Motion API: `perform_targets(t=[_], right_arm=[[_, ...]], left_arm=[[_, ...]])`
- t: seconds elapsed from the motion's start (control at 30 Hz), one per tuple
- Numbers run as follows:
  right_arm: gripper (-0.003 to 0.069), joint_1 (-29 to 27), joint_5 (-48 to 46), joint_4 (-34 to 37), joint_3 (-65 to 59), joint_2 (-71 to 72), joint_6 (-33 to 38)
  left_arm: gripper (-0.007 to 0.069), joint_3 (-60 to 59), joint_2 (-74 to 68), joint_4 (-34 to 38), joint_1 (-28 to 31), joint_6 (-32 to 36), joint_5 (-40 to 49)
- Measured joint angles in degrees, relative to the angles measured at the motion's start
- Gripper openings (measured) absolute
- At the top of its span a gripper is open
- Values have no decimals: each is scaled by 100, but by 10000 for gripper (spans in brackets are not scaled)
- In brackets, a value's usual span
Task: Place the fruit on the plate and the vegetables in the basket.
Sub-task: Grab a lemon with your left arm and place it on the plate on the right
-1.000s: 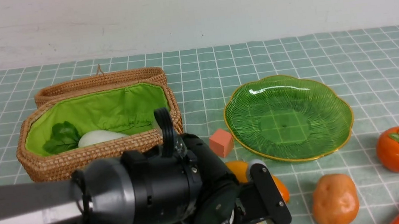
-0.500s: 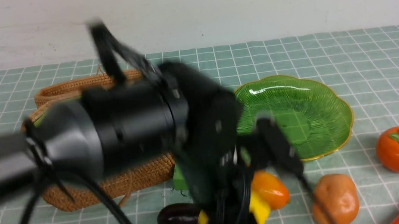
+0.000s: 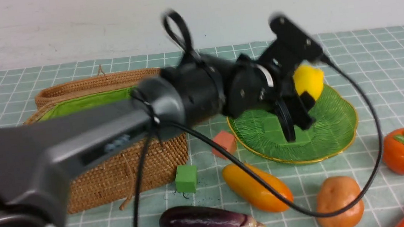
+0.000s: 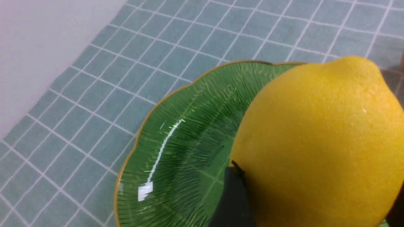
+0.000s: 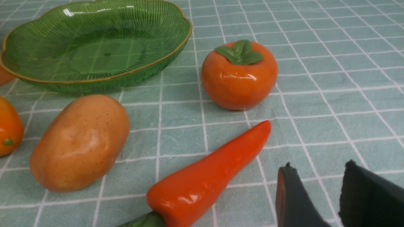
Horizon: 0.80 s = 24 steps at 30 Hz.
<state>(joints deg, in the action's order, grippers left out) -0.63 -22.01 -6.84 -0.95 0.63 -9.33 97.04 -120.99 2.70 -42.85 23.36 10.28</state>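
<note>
**Lemon (image 3: 309, 78), a glossy yellow toy fruit, is gripped above the ribbed green glass plate (image 3: 328, 135)**

One dark finger (image 4: 232, 195) of the left gripper (image 3: 306, 90) is seen pressed against the lemon (image 4: 315, 142), and the fruit is clamped between the jaws. It is held in the air over the far side of the wide, shallow, gold-rimmed plate (image 4: 176, 151), whose bare surface is seen beneath it in the left wrist view. The front view is blurred around this gripper.

The two black fingers (image 5: 293, 201) of the right gripper (image 5: 317, 167) are parted by a narrow gap, and nothing is held between them. They are placed low over the green checked tablecloth (image 5: 331, 63), near the long red pointed pepper (image 5: 208, 179). A round orange-red persimmon with a green leaf cap (image 5: 240, 75) and a lumpy tan-brown potato (image 5: 79, 142) are found beyond the pepper, on either side of it, both on the cloth beside the plate (image 5: 94, 47).

Further left in the front view, an elongated orange-yellow mango (image 3: 258, 187) and a glossy dark purple eggplant (image 3: 206, 219) are laid on the cloth. A small salmon cube (image 3: 223, 143) is set just beside the plate's rim, and a small green cube (image 3: 186, 179) just beside the woven tan wicker basket with green lining (image 3: 118, 176). The basket's inside is mostly hidden by the left arm.
</note>
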Motion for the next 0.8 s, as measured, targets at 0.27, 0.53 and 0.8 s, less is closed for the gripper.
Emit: perform_targets(t=[0.27, 0.53, 0.8], right_arm=[[242, 0, 0, 0, 0, 0, 0], [242, 0, 0, 0, 0, 0, 0], [242, 0, 0, 0, 0, 0, 0]], left_arm=[[540, 0, -606, -48, 37, -46, -278], [664, 0, -663, 171, 86, -62, -345], [605, 0, -39, -17, 119, -45, 1294]])
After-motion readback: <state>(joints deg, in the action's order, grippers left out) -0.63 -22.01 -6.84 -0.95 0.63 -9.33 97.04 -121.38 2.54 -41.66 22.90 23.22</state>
